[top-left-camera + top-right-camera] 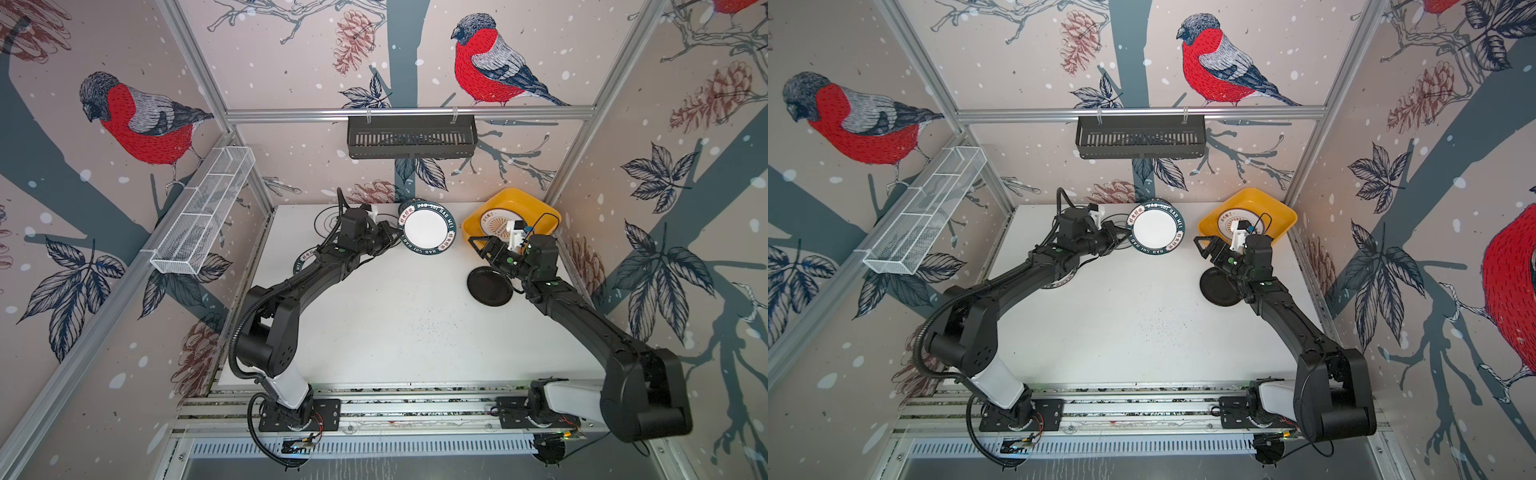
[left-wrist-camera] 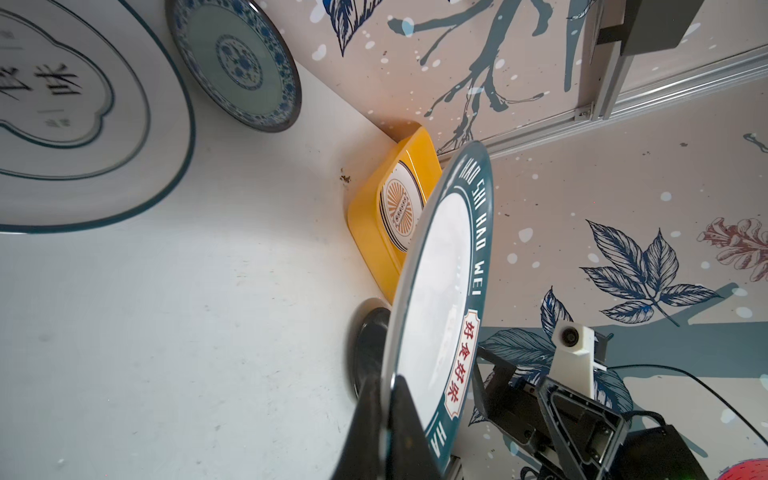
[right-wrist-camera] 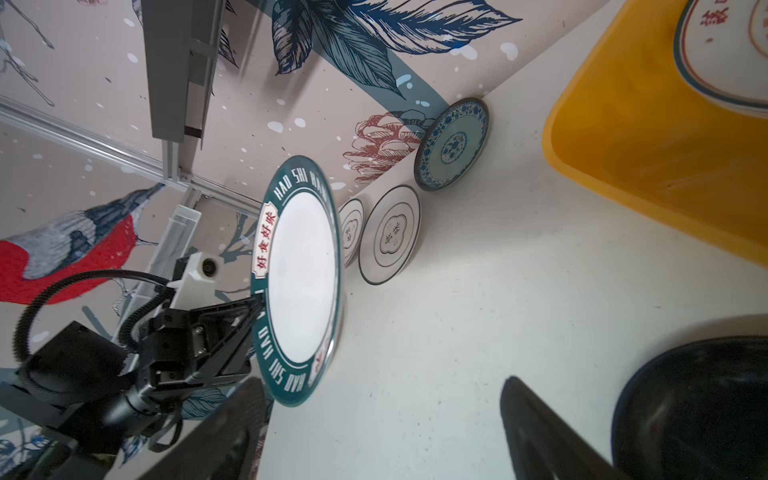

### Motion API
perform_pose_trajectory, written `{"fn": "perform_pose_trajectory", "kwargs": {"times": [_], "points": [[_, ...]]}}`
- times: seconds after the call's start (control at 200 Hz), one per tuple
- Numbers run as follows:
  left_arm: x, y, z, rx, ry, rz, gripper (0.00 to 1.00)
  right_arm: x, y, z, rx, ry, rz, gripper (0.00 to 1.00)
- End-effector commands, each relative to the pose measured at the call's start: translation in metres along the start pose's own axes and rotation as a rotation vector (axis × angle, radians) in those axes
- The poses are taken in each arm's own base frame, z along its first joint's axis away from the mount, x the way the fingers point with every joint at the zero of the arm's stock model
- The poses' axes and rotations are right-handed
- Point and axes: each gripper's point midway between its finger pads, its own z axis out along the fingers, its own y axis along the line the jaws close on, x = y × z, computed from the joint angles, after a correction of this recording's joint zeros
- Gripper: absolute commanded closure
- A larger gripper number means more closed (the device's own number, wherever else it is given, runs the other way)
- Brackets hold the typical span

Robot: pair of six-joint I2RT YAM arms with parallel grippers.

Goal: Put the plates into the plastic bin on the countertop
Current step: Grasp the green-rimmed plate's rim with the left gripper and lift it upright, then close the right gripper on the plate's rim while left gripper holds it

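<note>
On the white countertop [image 1: 395, 324], the yellow bin [image 1: 512, 196] in the far right corner holds a sunburst plate [image 1: 496, 227]. A lettered plate [image 1: 426, 230] hangs tilted above the counter, left of the bin, its rim pinched tight in the left gripper [image 1: 395, 240]. Carrying it across and handing it to the right gripper looks like the next move. The black plate [image 1: 489, 286] lies beside the right gripper [image 3: 384, 382], fingers wide apart and empty
</note>
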Motion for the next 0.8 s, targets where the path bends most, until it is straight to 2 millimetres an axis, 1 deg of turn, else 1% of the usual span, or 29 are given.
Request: {"fn": "perform_pose_trajectory", "kwargs": {"times": [0.0,0.13,0.185,0.215,0.265,0.375,0.485,0.545,0.66,0.735,0.795], "points": [[-0.010,-0.032,0.012,0.108,-0.042,0.002,1.00,-0.009,0.020,0.000,-0.078,-0.035,0.000,0.13],[0.002,-0.042,0.028,0.145,-0.002,-0.007,1.00,-0.009,0.021,0.001,-0.082,-0.035,0.004,0.18],[0.004,-0.044,0.031,0.154,0.004,-0.007,1.00,-0.008,0.019,0.003,-0.078,-0.029,0.009,0.21],[0.004,-0.045,0.032,0.155,0.006,-0.006,1.00,-0.007,0.019,0.004,-0.075,-0.028,0.011,0.24],[0.006,-0.045,0.034,0.159,0.011,-0.006,1.00,-0.006,0.017,0.006,-0.069,-0.024,0.016,0.25],[0.008,-0.050,0.035,0.180,0.020,-0.013,1.00,-0.006,0.016,0.009,-0.069,-0.022,0.023,0.33],[0.010,-0.050,0.037,0.182,0.028,-0.013,1.00,-0.008,0.014,0.013,-0.068,-0.022,0.026,0.44],[0.011,-0.050,0.038,0.182,0.031,-0.014,1.00,-0.009,0.011,0.016,-0.058,-0.023,0.032,0.46],[0.012,-0.052,0.038,0.185,0.033,-0.014,1.00,-0.012,0.009,0.021,-0.060,-0.025,0.044,0.61],[0.014,-0.052,0.038,0.185,0.036,-0.014,1.00,-0.012,0.007,0.024,-0.062,-0.023,0.057,0.66],[0.014,-0.054,0.037,0.188,0.035,-0.010,1.00,-0.013,0.007,0.025,-0.065,-0.025,0.067,0.73]]}}
